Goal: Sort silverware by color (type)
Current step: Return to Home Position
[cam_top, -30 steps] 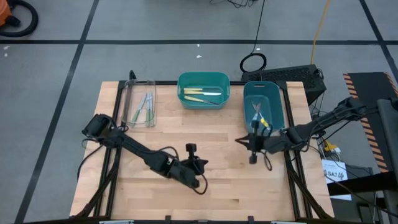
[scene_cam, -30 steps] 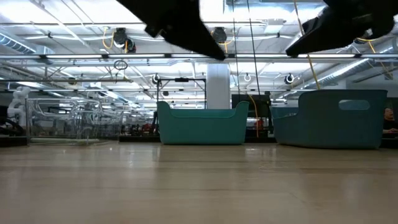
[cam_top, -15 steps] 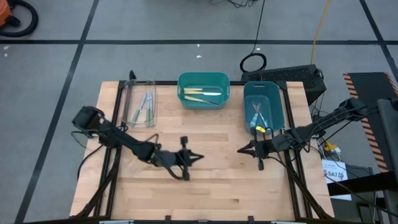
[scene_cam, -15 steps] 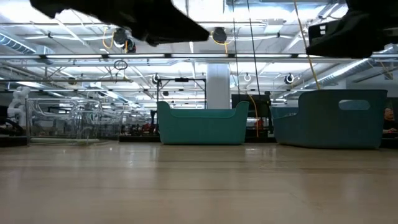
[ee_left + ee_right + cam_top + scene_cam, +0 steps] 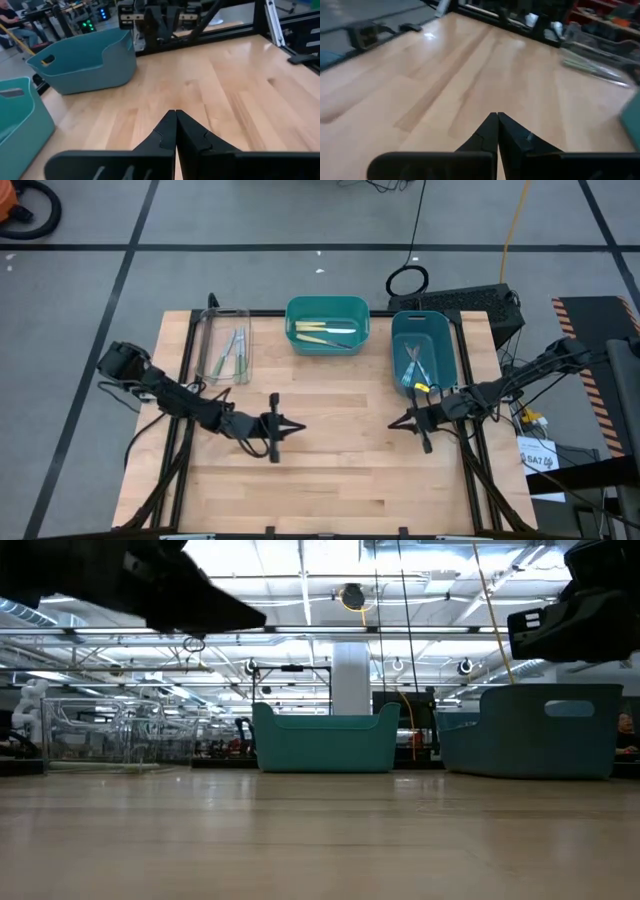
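The silverware lies sorted in three containers at the table's far side. Pale green handles lie in the clear tray [image 5: 228,348], yellow handles in the teal bin [image 5: 327,326], and light blue handles in the blue bin [image 5: 423,348]. My left gripper [image 5: 297,426] hovers over the bare wood left of the table's middle, pointing right; its fingers [image 5: 175,117] are shut and empty. My right gripper [image 5: 393,422] hovers right of the middle, near the blue bin, pointing left; its fingers [image 5: 496,120] are shut and empty. The two tips face each other with a gap between them.
The three containers stand in a row along the far edge, the clear tray [image 5: 110,735], the teal bin [image 5: 325,743] and the blue bin [image 5: 540,735]. Bare wooden table top [image 5: 340,470] lies between and in front of the arms. Black frame rails run along the table's sides.
My left gripper has drawn back toward the table's left edge and a little toward the far edge, turning until it points at the right edge. My right gripper has shifted slightly toward the near edge. Both have stayed shut.
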Controlling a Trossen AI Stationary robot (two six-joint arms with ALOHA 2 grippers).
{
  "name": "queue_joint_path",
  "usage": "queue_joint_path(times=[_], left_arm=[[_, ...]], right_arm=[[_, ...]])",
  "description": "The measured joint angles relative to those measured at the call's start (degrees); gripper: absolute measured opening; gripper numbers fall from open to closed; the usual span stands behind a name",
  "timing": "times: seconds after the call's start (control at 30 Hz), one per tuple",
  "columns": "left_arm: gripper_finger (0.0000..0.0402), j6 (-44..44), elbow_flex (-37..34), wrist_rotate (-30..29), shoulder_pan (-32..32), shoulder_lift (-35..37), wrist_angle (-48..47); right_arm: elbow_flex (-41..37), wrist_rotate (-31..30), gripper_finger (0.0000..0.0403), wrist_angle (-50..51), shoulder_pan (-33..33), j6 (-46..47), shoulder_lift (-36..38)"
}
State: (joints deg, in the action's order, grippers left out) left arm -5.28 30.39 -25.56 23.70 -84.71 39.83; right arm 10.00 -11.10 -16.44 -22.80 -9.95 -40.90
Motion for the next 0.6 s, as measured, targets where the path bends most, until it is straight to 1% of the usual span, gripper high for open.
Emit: queue_joint_path(times=[0.1, 0.27, 0.6], left_arm=[[0.0003, 0.04, -2.37, 0.11, 0.00, 0.35, 2.05], [0.0003, 1.40, -6.35, 0.13, 0.02, 2.67, 4.83], [0.0003, 2.19, -11.86, 0.13, 2.18, 7.93, 5.03]], right_arm=[[-0.79, 2.47, 0.0001, -0.14, 0.39, 0.98, 0.30], [-2.54, 2.52, 0.0000, -0.07, 1.10, 2.30, 0.76], [-5.17, 2.43, 0.0000, -0.05, 1.48, 3.01, 2.64]])
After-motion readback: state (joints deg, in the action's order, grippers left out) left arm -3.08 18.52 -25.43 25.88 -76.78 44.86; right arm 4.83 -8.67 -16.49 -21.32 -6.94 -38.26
